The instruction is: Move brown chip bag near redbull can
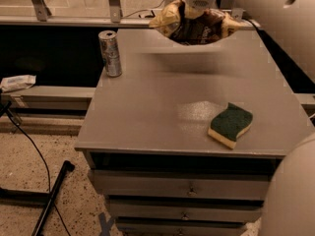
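My gripper (pixel 193 9) hangs over the far edge of the table (pixel 162 107), clamped on the top of the bag (pixel 202 27). The bag is in the air, with its shadow on the top below it. The can (pixel 110 53) stands upright near the far left corner, well apart from the bag. The sponge (pixel 230 124) lies front right, out of the way.

What worries me is the can. It is tall, slim and close to the left edge, and the bag is puffy and wider than my hold on it. If I carry it across too low or too far, a loose end could clip the can and tip it, perhaps off the table. The foil is slick too — a pinch on a crumpled fold may slip if I swing fast. Set down too near the far edge, the bag could slide off the back.
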`<state>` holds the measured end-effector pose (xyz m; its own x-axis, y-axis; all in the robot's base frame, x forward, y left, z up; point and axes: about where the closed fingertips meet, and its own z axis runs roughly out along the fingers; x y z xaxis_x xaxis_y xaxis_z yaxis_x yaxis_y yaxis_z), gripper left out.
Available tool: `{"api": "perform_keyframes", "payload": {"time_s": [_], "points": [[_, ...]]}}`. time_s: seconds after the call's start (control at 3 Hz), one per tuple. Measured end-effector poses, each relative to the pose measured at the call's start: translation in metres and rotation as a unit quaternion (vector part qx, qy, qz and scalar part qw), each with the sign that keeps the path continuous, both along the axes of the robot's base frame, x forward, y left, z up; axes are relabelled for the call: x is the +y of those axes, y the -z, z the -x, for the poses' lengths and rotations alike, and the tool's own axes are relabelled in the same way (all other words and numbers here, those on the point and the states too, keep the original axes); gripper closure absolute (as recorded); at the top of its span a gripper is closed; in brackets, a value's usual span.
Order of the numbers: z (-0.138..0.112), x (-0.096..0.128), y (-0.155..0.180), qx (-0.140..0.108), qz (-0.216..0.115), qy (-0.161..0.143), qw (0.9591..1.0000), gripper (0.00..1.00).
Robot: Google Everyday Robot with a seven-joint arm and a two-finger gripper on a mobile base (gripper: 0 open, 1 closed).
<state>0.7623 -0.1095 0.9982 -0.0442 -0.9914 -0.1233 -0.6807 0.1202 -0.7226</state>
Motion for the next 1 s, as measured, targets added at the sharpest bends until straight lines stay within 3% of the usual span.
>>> {"api": "perform_keyframes", "payload": {"time_s": [0.33, 1.0], "points": [[0.0, 0.018, 0.015, 0.006, 0.005, 0.01, 0.9999, 1.0], [0.015, 0.048, 0.036, 0.031, -0.02, -0.009, 0.9993, 1.0]]}}
